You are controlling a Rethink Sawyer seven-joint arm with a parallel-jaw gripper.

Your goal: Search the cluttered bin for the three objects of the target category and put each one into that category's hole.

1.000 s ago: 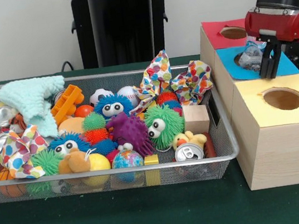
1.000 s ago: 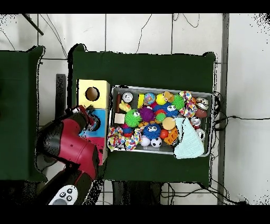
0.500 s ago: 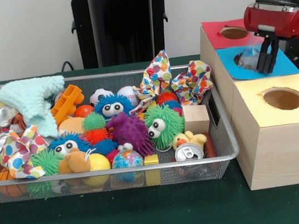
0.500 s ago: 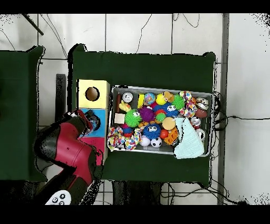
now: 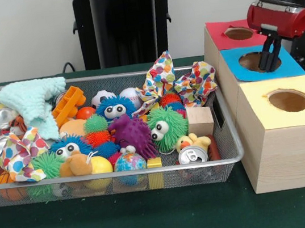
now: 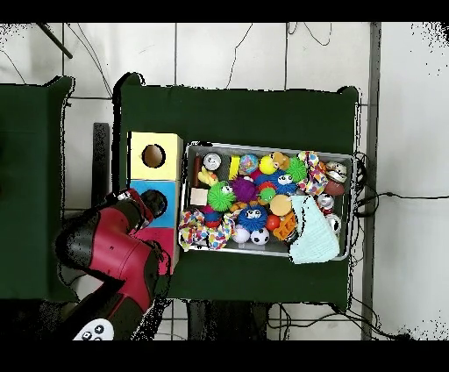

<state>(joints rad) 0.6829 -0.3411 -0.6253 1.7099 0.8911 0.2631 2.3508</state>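
Note:
My gripper (image 5: pixel 271 64) hangs closed just above the hole in the blue top (image 5: pixel 292 65) of the wooden box, with nothing between its fingers. The round blue hole (image 5: pixel 255 62) shows dark and no object is seen in it. A red-topped hole (image 5: pixel 238 33) lies behind it and a yellow-topped hole (image 5: pixel 289 100) in front. In the wire bin (image 5: pixel 122 177) a silver can (image 5: pixel 193 154) lies at the front right corner, and more cans (image 5: pixel 1 119) sit at the left end. From overhead the red arm (image 6: pixel 110 250) covers the red section.
The bin is packed with spiky balls, a purple spiky toy (image 5: pixel 129 132), spotted cloths (image 5: pixel 193 82), a mint knitted cloth (image 5: pixel 35 100), a wooden block (image 5: pixel 200 120) and small balls. The box stands close against the bin's right end on green cloth.
The crumpled silvery object held over the blue hole a second ago is gone from the gripper. The gripper has shifted slightly and stayed above that hole.

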